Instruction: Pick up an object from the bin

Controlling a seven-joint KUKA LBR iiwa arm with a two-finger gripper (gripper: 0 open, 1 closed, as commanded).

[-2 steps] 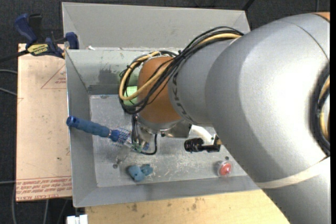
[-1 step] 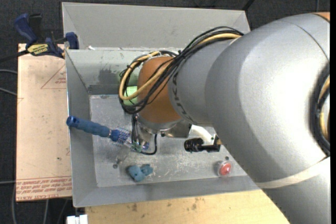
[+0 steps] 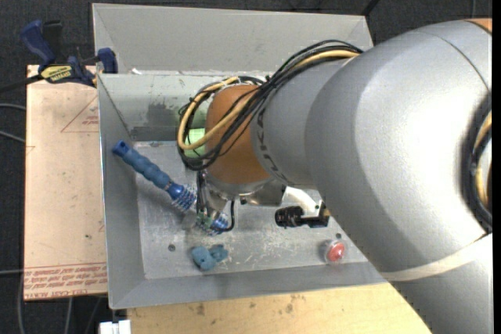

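I am seeing the gripper (image 3: pixel 211 220) sitting at the lower-right end of the blue-handled tool (image 3: pixel 149 168), which is lying slantwise up-left toward the left wall of the bin (image 3: pixel 119 199), and I am failing to tell whether it is open or closed.

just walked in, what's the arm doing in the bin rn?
The arm's hand is low in the grey bin, at the lower end of a blue brush-like tool lying diagonally on the left side. Whether it has a grip on anything can't be told. A small blue lump lies just below the hand in the view. A white-and-black piece and a small red round thing lie to its right.
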